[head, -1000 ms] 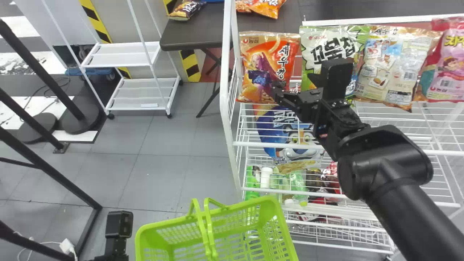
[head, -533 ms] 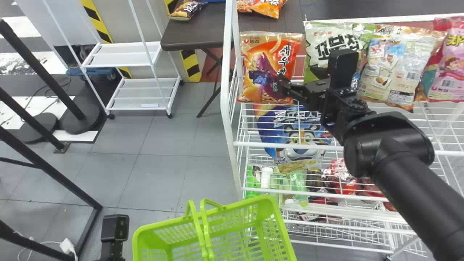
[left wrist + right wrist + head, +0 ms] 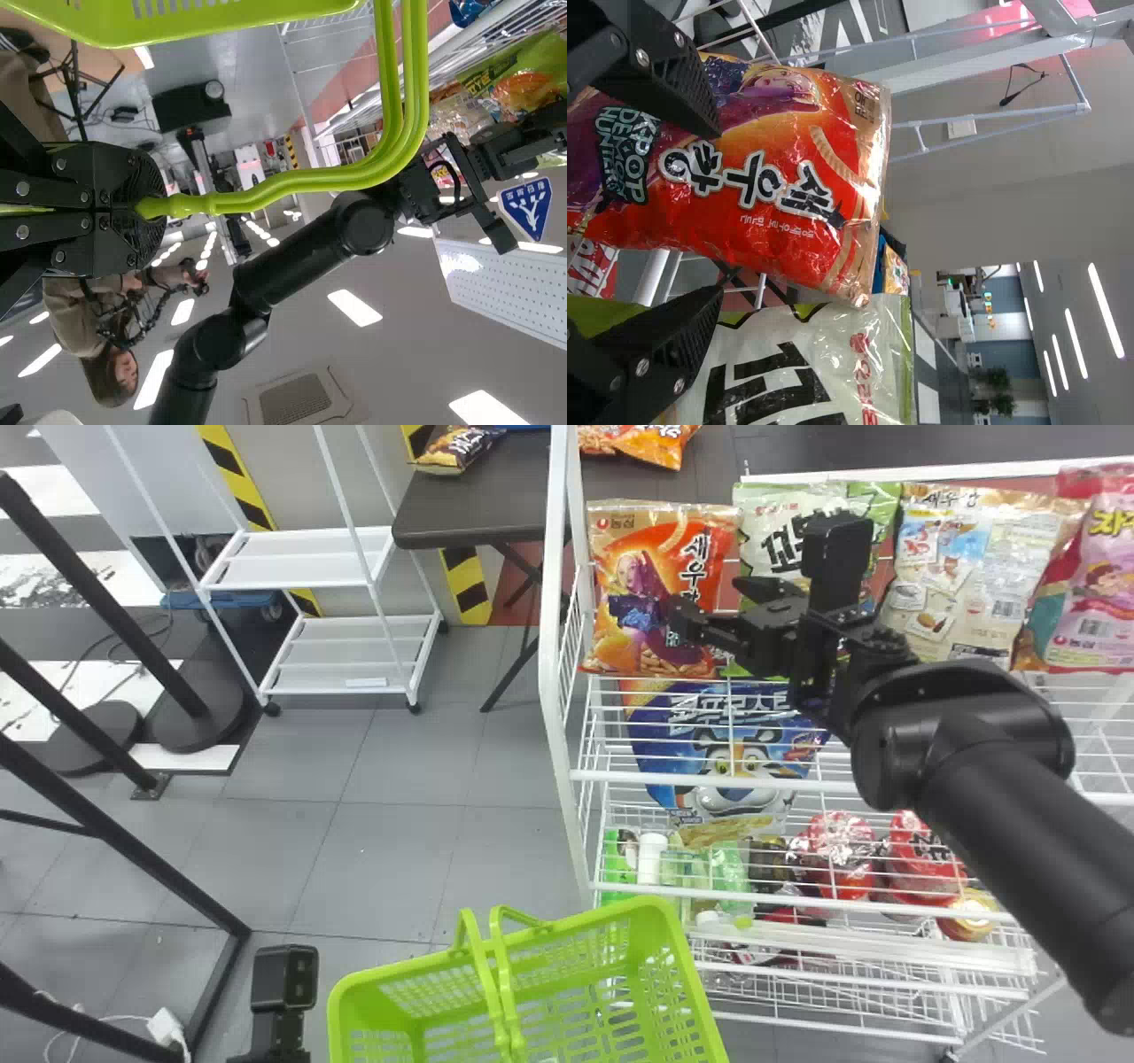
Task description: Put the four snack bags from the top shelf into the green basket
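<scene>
Before orange snack bag [image 3: 651, 545], right gripper [image 3: 707, 604] spread wide, holding nothing; left gripper [image 3: 276, 1045] clamped on basket handle [image 3: 301, 181].

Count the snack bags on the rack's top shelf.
4: from left to right, an orange bag, a green-and-white bag, a beige bag and a pink bag. Others may be hidden behind.

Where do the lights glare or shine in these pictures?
Left wrist view: ceiling lamps glare solid white, and the green basket handles carry pale highlights; right wrist view: highlights run along the wrinkled end of the orange snack bag; head view: light on the floor looks fairly even.
</scene>
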